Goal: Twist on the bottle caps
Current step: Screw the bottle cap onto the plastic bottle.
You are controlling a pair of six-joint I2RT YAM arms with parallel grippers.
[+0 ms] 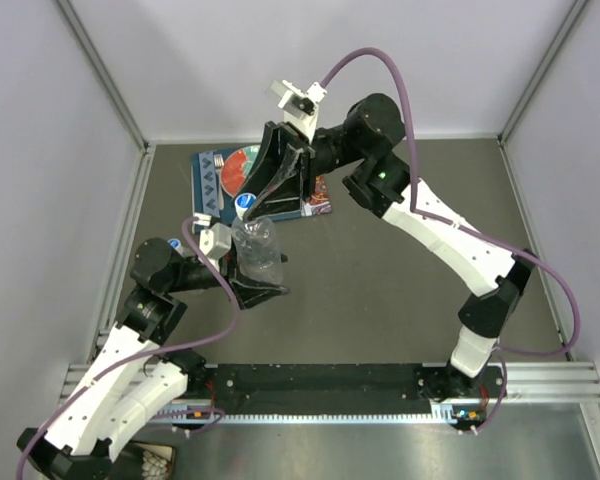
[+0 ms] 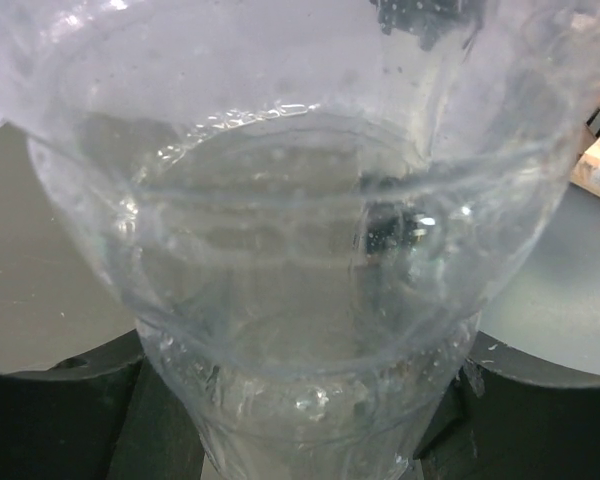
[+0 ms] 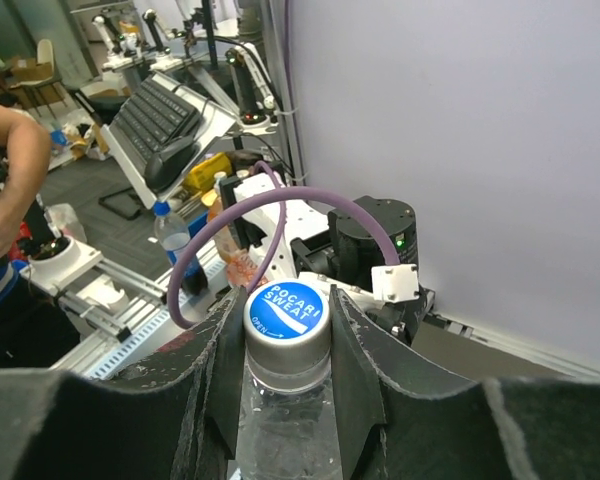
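Clear thin-walled plastic bottle (image 1: 260,252) is held between both arms over the left half of the dark grey counter (image 1: 400,270), near the red-and-teal patterned plate (image 1: 242,165). Left end effector (image 1: 252,285) is clamped on its lower body. Right end effector (image 1: 252,205) reaches in from the side, its 2 black fingers (image 3: 352,370) pressed against the flanks of the blue-topped round screw cap (image 3: 287,322) seated on the neck.

Handling, my judgement:
- The bottle looks nearly empty, so light. Its wall is soft, glossy and probably slippery, and a hard squeeze would crumple it.
- Grip it low on the body with moderate force.
- The cap is small and stiff and should be taken by its sides.

Views:
- Right wrist alone shows the cap's print and the finger contact.
- Left wrist shows only droplet-speckled bottle wall filling the frame, with dark fingers at the bottom corners and no cap.
- Top camera gives the layout, but the cap is a speck there.
- The base is clear of the counter.
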